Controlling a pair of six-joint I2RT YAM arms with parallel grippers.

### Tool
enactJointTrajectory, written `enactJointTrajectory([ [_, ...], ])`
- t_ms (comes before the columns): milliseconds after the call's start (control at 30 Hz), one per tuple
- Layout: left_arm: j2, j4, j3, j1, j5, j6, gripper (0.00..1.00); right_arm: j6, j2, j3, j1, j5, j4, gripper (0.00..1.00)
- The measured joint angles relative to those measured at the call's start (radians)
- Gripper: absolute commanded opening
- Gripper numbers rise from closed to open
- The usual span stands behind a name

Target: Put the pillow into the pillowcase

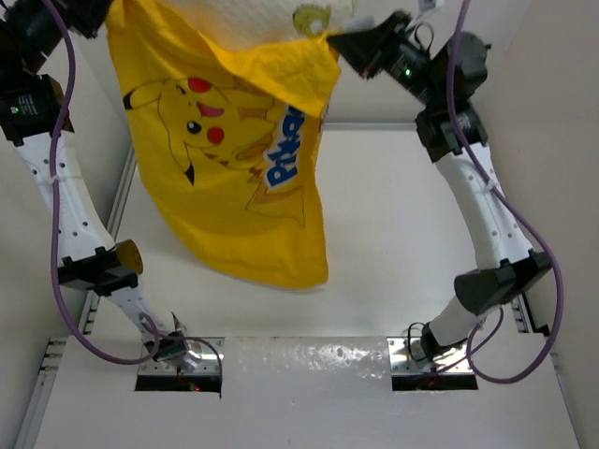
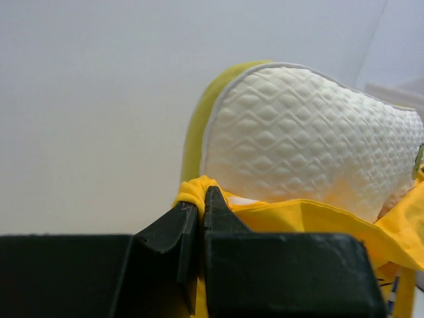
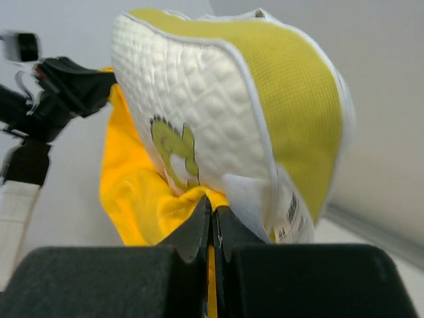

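Observation:
The yellow pillowcase (image 1: 234, 159) with the Pikachu print hangs in the air, held up by both arms at its open top. The white pillow (image 1: 271, 19) sticks out of that opening, its lower part hidden inside the case. My left gripper (image 2: 200, 193) is shut on the pillowcase's top left corner (image 2: 192, 189), with the quilted pillow (image 2: 311, 139) just behind it. My right gripper (image 3: 213, 207) is shut on the pillowcase's top right edge (image 3: 142, 199), below the pillow (image 3: 199, 99) and its white label (image 3: 291, 215). In the top view the right gripper (image 1: 339, 42) is at the case's upper right corner.
The white table (image 1: 412, 234) lies under the hanging case, between pale side walls. The right arm (image 1: 487, 224) rises along the right side and the left arm (image 1: 65, 206) along the left. The left arm (image 3: 46, 99) shows in the right wrist view.

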Motion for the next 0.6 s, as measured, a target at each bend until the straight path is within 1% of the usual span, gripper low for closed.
enactJointTrajectory([
  [67,0.046,0.076,0.132,0.0,-0.066,-0.019,0.0,-0.053,0.087,0.223,0.004,0.028,-0.054,0.0],
  [100,0.048,0.1,0.169,0.0,-0.092,-0.025,0.0,-0.073,0.097,0.274,0.003,0.047,-0.053,0.0],
  [133,0.04,0.117,0.188,0.001,-0.102,-0.029,0.0,-0.085,0.076,0.266,0.003,0.061,-0.037,0.0],
  [167,0.015,0.124,0.175,0.002,-0.104,-0.029,0.0,-0.092,0.017,0.184,0.002,0.079,-0.005,0.0],
  [233,-0.126,0.138,-0.035,-0.013,-0.112,-0.018,0.0,-0.083,-0.111,-0.017,-0.005,0.109,0.054,0.0],
  [267,-0.175,0.135,-0.114,-0.02,-0.112,-0.016,0.0,-0.076,-0.149,-0.083,-0.012,0.116,0.053,0.0],
  [300,-0.191,0.121,-0.137,-0.02,-0.109,-0.016,0.0,-0.078,-0.139,-0.039,-0.019,0.11,-0.008,0.0],
  [333,-0.17,0.102,-0.091,-0.021,-0.106,-0.014,0.0,-0.09,-0.08,0.097,-0.025,0.108,-0.092,0.0],
  [367,-0.119,0.082,0.034,-0.02,-0.115,-0.007,0.0,-0.105,0.015,0.277,-0.032,0.116,-0.15,0.0],
  [400,-0.048,0.103,0.159,-0.015,-0.146,0.006,0.0,-0.121,0.104,0.441,-0.037,0.129,-0.171,0.0],
  [433,-0.018,0.136,0.204,-0.01,-0.175,0.014,0.0,-0.143,0.196,0.616,-0.039,0.156,-0.171,0.0],
  [467,-0.02,0.169,0.195,-0.004,-0.195,0.018,0.0,-0.159,0.21,0.657,-0.042,0.175,-0.162,0.0],
  [500,-0.044,0.19,0.152,-0.001,-0.2,0.019,0.0,-0.17,0.17,0.584,-0.046,0.189,-0.135,0.0],
  [533,-0.078,0.192,0.096,-0.002,-0.194,0.023,0.0,-0.172,0.065,0.406,-0.05,0.204,-0.077,0.0],
  [567,-0.145,0.2,-0.04,-0.021,-0.19,0.044,0.0,-0.154,-0.051,0.198,-0.051,0.214,-0.021,0.0],
  [600,-0.23,0.172,-0.188,-0.045,-0.19,0.075,0.0,-0.135,-0.16,-0.004,-0.052,0.225,0.018,0.0],
])
